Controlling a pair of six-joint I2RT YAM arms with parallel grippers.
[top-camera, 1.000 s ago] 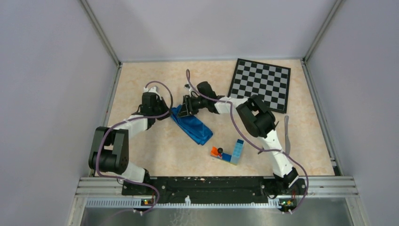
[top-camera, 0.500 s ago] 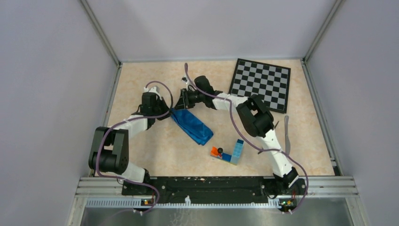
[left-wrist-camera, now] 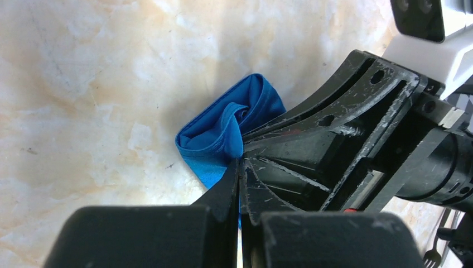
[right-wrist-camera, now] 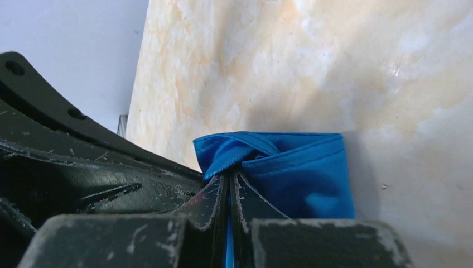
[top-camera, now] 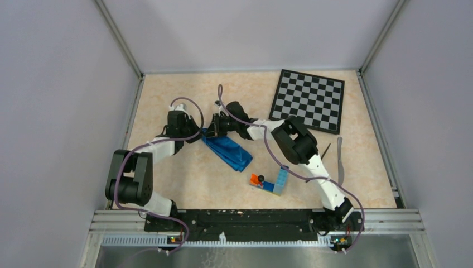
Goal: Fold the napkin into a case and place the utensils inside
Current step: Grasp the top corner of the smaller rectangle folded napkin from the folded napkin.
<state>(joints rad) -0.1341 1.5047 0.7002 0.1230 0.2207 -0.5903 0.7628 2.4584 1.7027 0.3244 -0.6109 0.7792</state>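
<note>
- Now, both claws meet at the far-left end of the napkin [top-camera: 228, 151]. It lies as a folded blue strip on the table [top-camera: 195, 178], running diagonally from between the two arms toward the near right.
- My left gripper [left-wrist-camera: 240, 163] is clenched. Its fingers are pressed together with a raised pleat of the blue cloth pinched at their tips, and a sliver of blue shows in the seam between them.
- My right gripper [right-wrist-camera: 228, 177] is clamped on that same end from the opposite side. Its wrist camera shows the fingers closed with blue fabric caught between them and the folded end bunching just past the tips.
- From the left wrist camera, the right gripper's black body sits right beside my left fingertips; I cannot tell whether they touch.
- The knife [top-camera: 339, 159] lies well to the right, near the side wall. The fork [top-camera: 326, 150] lies just left of it, partly behind the right arm.
- A chessboard [top-camera: 309, 100] sits in the far right corner. A small cluster of toy bricks [top-camera: 273, 181] lies near the napkin's near end, apart from it.
</note>
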